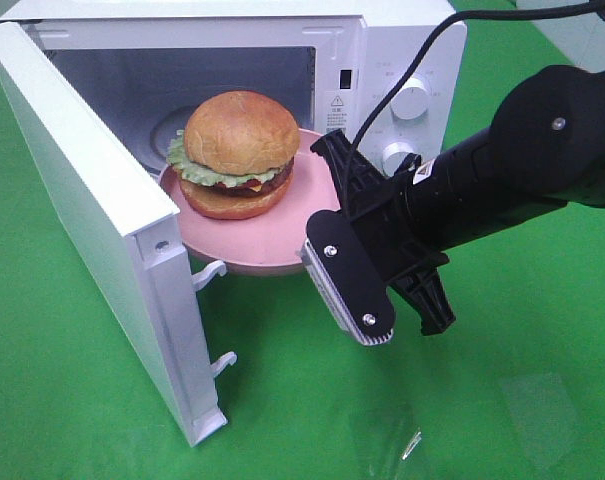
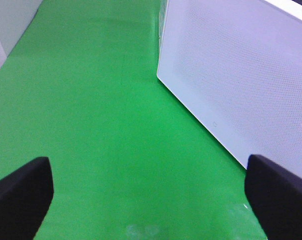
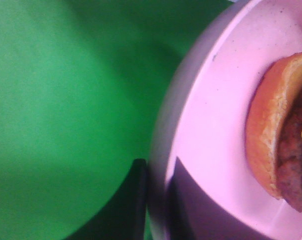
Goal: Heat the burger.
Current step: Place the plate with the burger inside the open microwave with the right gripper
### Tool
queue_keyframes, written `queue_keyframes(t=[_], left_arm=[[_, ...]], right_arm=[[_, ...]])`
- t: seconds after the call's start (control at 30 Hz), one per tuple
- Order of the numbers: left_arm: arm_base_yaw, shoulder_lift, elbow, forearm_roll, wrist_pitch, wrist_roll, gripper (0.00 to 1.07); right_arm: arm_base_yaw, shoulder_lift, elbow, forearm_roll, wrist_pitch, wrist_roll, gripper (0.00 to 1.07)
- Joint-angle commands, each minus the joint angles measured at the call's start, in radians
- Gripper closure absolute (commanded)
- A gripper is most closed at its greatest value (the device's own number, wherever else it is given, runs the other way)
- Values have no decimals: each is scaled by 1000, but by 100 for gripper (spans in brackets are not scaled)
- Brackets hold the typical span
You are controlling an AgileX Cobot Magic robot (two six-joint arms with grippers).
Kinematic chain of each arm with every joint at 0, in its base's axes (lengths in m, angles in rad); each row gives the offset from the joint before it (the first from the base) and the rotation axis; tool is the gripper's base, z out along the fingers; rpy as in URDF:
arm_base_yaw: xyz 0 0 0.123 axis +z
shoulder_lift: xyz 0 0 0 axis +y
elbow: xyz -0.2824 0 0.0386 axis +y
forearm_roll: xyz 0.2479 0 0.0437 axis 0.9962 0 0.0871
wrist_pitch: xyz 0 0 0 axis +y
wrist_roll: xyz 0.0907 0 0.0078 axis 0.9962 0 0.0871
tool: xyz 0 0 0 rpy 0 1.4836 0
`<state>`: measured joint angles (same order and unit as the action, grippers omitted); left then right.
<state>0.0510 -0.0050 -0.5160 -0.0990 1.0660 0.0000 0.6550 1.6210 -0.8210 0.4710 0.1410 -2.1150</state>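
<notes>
One burger (image 1: 240, 150) on one pink plate (image 1: 307, 215), at one open microwave (image 1: 402, 55) mouth, right gripper (image 3: 158, 210) pinching the plate's rim, left gripper (image 2: 151, 200) spread wide, empty

- The round pink plate (image 1: 237, 262): the rim nearest the black right claw (image 1: 320, 235) is covered by that claw.
- The glossy golden-bun burger (image 3: 270, 125): blurred and cropped in the right wrist view.
- The white microwave (image 1: 382, 50): knob lettering unreadable.
</notes>
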Motion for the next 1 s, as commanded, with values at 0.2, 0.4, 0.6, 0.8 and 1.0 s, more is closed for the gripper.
queue_keyframes(t=[0.2,0.4,0.6,0.8,1.0], left_arm=[[1,-16,0,1,0,0,8],[1,-16,0,1,0,0,8],[1,-16,0,1,0,0,8],[1,-16,0,1,0,0,8],[1,-16,0,1,0,0,8]], right_arm=[[0,35,-85,9,-49,-12,107],[0,73,-132,9,-44,-12,107],[0,105,-167,9,-36,-13,107],[0,139,-220,9,-6,-15,107],[0,179,-276,10,8,-12,107]])
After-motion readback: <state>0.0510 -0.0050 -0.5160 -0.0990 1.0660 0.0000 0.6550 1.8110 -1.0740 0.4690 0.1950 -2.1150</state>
